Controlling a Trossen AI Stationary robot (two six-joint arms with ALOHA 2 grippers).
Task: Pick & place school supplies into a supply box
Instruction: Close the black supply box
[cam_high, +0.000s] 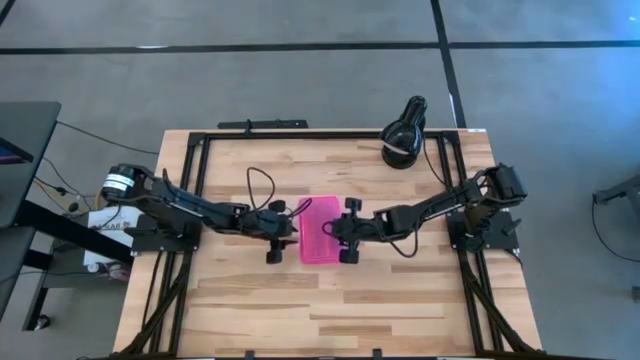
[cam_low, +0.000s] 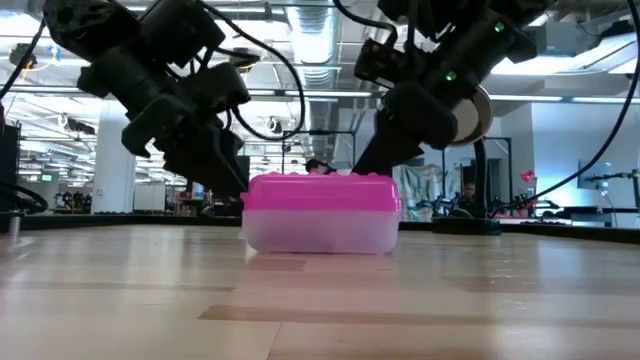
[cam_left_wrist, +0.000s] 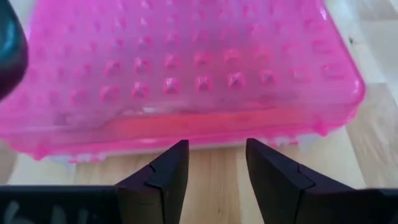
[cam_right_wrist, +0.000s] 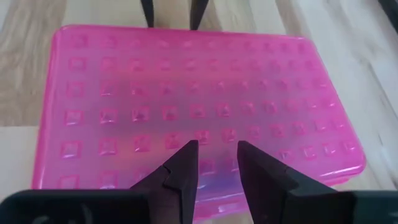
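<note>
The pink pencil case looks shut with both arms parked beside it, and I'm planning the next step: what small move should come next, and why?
Probably a small retreat: the pink pencil case has its lid down, and no pens or scissors show on the table. The left hand sits just short of one long edge, the right hand over the opposite one, both open and empty.

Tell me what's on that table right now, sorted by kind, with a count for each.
Pink-lidded supply box, lid shut: 1
Robot arms, left gripper and right gripper, one at each side of the box: 2
Black lamp-like object at the table's far edge: 1
Loose pens, pencils or scissors in view: 0
Total: 4
</note>
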